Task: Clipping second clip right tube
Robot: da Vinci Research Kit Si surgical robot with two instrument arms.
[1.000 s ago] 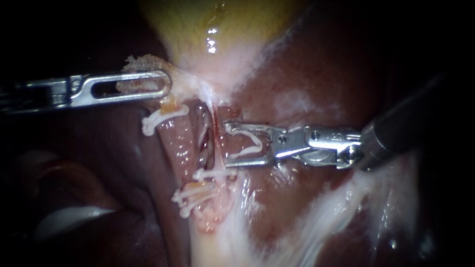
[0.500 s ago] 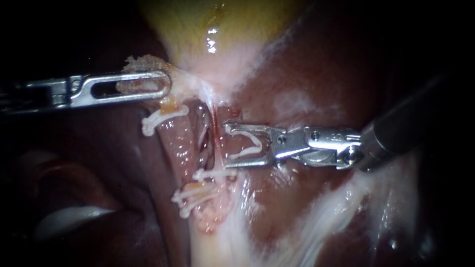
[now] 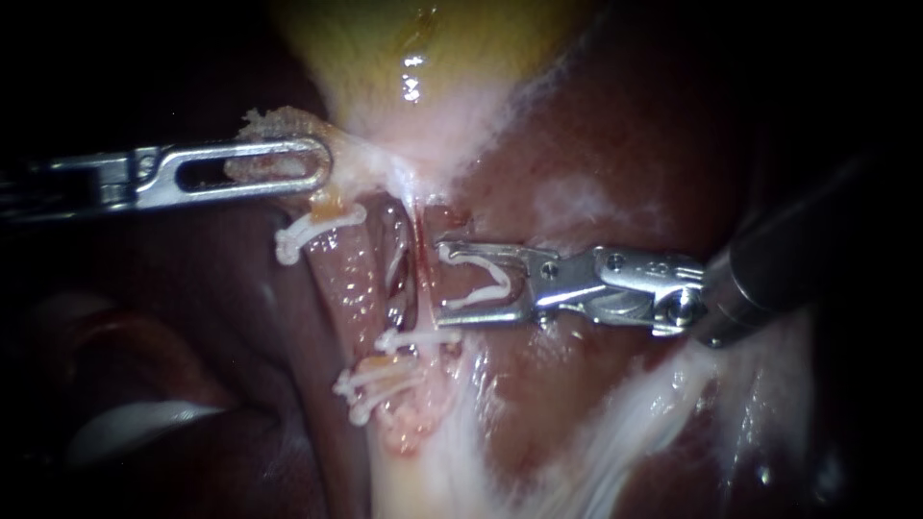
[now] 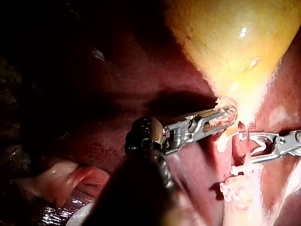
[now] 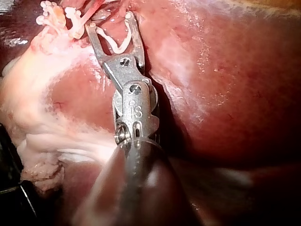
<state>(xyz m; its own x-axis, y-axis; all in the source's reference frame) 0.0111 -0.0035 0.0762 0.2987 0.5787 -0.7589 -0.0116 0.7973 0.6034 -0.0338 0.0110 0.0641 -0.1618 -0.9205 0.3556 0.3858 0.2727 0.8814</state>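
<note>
Dark surround (image 3: 58, 58); light falls on the middle.

**Endoscope:** close, facing the tissue squarely, gallbladder (image 3: 413, 58) uppermost. **Left wrist camera:** behind the left instrument (image 4: 225, 115), looking along its shaft at the gallbladder's neck. **Right wrist camera:** close behind the right instrument (image 5: 110, 23), sighting along it. All three share the clipped tubes (image 3: 346, 279) and the clip (image 3: 481, 288) in the right jaws.

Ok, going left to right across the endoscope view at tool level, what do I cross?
First the left tool shut on tissue → upper clip on the left tube → left tube → right tube → right tool holding an open clip → its shaft.
</note>
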